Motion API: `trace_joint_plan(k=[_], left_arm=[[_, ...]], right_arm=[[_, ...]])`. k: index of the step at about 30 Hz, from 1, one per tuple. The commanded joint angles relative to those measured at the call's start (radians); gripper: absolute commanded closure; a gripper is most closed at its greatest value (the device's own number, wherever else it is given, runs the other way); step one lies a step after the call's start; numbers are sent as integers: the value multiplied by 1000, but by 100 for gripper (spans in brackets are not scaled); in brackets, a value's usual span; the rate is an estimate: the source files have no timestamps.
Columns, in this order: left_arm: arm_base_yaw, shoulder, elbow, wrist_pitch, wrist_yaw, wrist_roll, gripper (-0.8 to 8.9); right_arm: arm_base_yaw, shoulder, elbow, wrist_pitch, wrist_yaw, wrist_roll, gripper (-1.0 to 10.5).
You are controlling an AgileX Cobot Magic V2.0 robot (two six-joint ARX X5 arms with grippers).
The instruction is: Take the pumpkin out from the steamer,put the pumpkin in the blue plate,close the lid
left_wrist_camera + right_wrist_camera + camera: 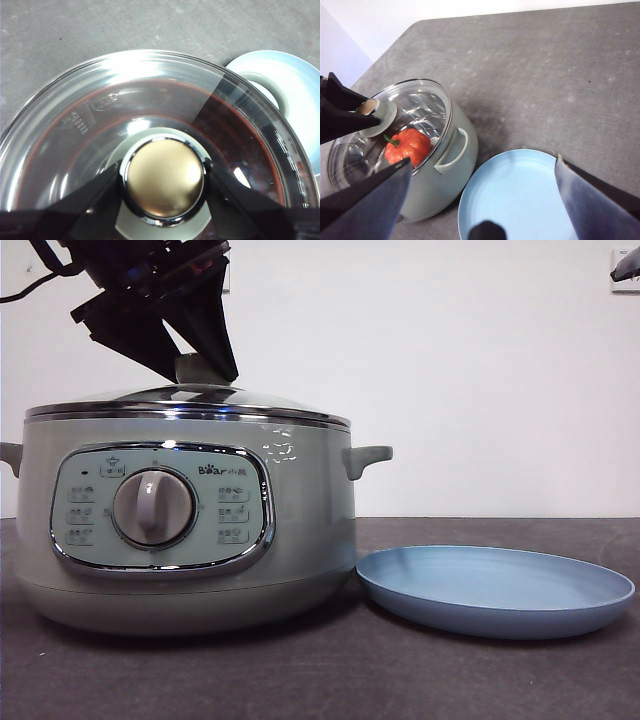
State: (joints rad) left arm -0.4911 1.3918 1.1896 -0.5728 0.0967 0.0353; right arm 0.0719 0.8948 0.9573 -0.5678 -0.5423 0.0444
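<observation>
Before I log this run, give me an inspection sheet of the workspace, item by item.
Surface: dark grey table, bare around the pot.
Job's things: lid on the steamer; pumpkin inside, under the glass; blue plate beside the pot, holding nothing.
Clutter: nothing seen.
Grippers: left gripper jaws either side of the lid knob; right gripper open above the plate.
Cables: black cable by the left arm.
Surroundings: plain white wall.

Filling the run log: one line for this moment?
left gripper around lid knob | pumpkin inside steamer | blue plate empty | right gripper waiting, open
</observation>
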Motion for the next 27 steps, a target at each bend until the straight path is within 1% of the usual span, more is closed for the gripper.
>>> trace_joint_plan(k=[1,7,10,13,19,21,24,27], left_arm=[[0,-45,17,32,-44,19,822],[0,-155,23,25,-75,19,822],[0,-227,23,21,-77,19,822],[0,-305,23,5,-121,19,822],[0,-460,23,-61,-252,19,822],[0,-508,23,-82,-306,22,822],[0,-563,23,-102,-397,26,822],[0,-616,23,-120,-473,48,822]], right_arm=[[2,2,3,6,0,-1,474],[5,3,3,9,-8,2,474],[24,13,3,21,-8,8,474],[58,35,3,37,-8,10,474],[194,126,20,92,12,31,473],[250,179,51,88,52,32,470],[336,264,111,87,84,24,463],[417,360,193,84,126,20,401]])
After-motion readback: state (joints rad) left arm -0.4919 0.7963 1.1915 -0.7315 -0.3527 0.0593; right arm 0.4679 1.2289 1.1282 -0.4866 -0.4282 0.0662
